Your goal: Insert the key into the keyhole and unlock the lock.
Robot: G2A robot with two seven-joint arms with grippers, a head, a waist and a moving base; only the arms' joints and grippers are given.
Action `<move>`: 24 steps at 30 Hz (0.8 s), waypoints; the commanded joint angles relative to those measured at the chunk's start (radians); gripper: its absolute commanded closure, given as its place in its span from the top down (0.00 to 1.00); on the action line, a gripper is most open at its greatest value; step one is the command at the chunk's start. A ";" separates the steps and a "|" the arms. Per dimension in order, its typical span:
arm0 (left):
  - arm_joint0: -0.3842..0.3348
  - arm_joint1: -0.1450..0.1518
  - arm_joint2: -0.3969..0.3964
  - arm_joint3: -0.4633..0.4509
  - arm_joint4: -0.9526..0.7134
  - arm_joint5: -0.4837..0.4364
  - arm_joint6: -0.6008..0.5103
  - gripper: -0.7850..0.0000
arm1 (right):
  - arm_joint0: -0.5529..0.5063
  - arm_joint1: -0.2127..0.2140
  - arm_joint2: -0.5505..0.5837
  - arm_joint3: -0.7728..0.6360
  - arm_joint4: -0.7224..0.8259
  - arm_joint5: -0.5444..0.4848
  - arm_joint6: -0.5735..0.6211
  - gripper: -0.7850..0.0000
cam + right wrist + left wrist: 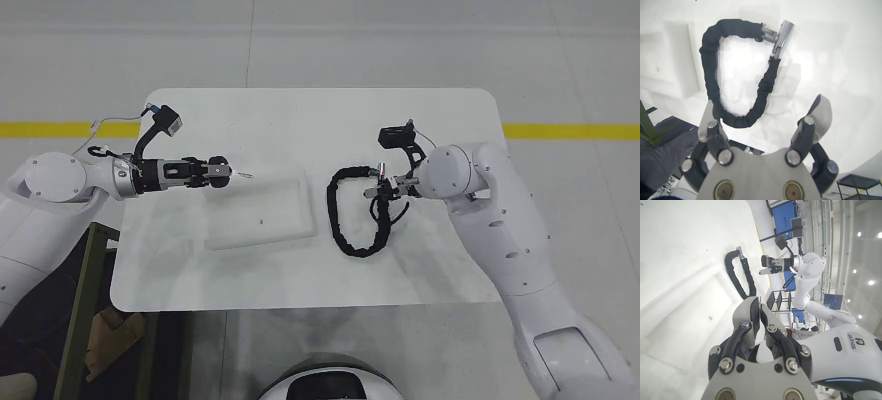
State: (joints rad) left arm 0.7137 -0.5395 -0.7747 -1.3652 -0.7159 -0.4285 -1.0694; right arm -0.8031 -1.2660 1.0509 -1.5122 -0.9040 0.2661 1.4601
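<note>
A chain lock in a black fabric sleeve (346, 215) lies looped on the white table (330, 275), right of centre. Its chrome cylinder (784, 37) joins the two ends of the loop (711, 72). My left gripper (232, 172) hovers over the table's left half, shut on a thin metal key (759, 306) whose tip (246, 177) points toward the lock (738, 275). My right gripper (764, 108) hangs open just above the lock, near the cylinder (381, 170), with nothing between its fingers (821, 108).
A shallow white tray lies on the table between the two grippers, left of the lock. A dark metal rack (85, 300) stands off the table's left edge.
</note>
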 commanded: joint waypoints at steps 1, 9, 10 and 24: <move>0.000 0.000 0.000 0.000 0.000 0.000 0.000 0.00 | 0.022 -0.015 -0.030 0.059 -0.001 0.001 -0.035 0.97; 0.000 0.000 0.000 0.000 0.000 0.000 0.000 0.00 | 0.061 -0.068 -0.099 0.213 -0.062 0.006 -0.129 0.40; 0.000 0.000 0.000 0.000 0.000 0.000 0.000 0.00 | 0.064 -0.073 -0.099 0.224 -0.061 0.000 -0.127 0.38; 0.000 0.000 0.000 0.000 0.000 0.000 0.000 0.00 | 0.037 -0.101 0.011 0.229 -0.091 -0.098 -0.103 0.00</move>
State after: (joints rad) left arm 0.7137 -0.5395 -0.7747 -1.3652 -0.7159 -0.4285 -1.0694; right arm -0.7567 -1.3695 1.0367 -1.2599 -1.0066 0.1889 1.3549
